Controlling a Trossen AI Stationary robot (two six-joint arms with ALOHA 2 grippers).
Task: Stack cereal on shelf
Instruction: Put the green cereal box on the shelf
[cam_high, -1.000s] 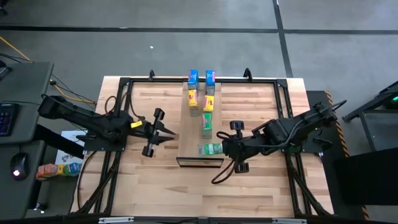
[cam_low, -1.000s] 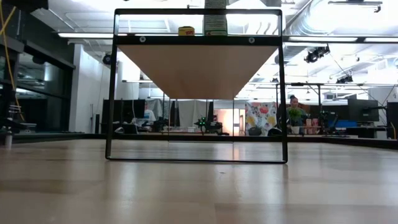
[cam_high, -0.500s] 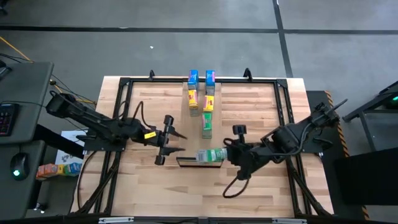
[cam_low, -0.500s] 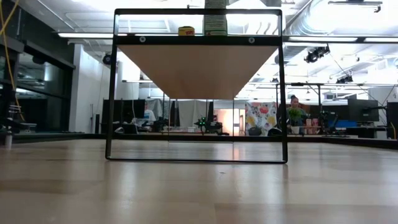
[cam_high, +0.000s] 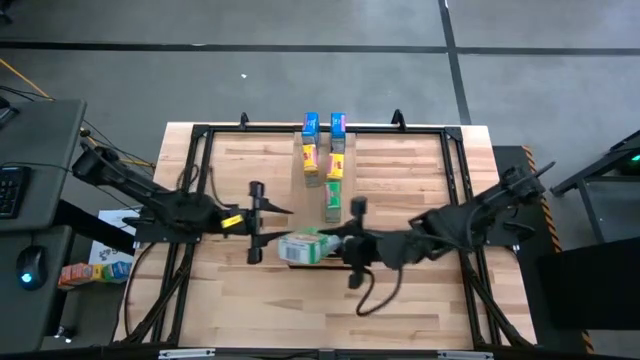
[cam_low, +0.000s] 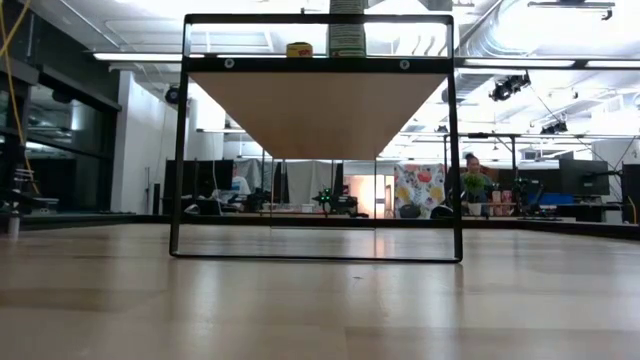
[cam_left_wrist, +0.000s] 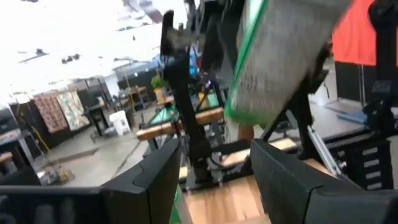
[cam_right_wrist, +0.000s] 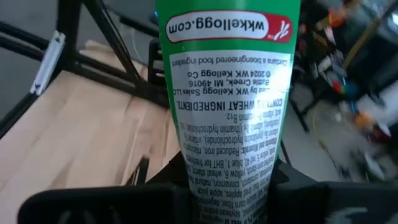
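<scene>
The shelf (cam_high: 318, 212) is a pale board on a black frame in the middle of the table. Two blue boxes (cam_high: 311, 124), two yellow boxes (cam_high: 311, 158) and one green box (cam_high: 332, 200) stand on it. The low view shows the shelf's underside (cam_low: 320, 110) with a yellow box (cam_low: 299, 49) and a green box (cam_low: 347, 38) on top. My right gripper (cam_high: 337, 245) is shut on another green cereal box (cam_high: 303, 247) over the shelf's near end. My left gripper (cam_high: 283, 226) is open just left of that box, which shows beyond its fingers (cam_left_wrist: 280, 56). My right gripper pinches the green box between its two fingers at the end nearest the wrist (cam_right_wrist: 227, 186). The fingers come about level from the table's right and lie along the box. The box is lifted clear and sticks out toward the left gripper, its printed narrow side facing the wrist camera.
The shelf's black frame (cam_low: 183, 140) stands upright on the tabletop, and black rails (cam_high: 200, 135) run round the table's edges. Bare tabletop (cam_high: 240, 300) lies left, right and near of the shelf. A desk (cam_high: 25, 190) stands off the table's left side.
My right gripper has carried the green box toward the table's left and turned it, so the box now points at the left gripper past the shelf's near left corner. My left gripper has opened and moved toward the right and the near edge, closer to the box.
</scene>
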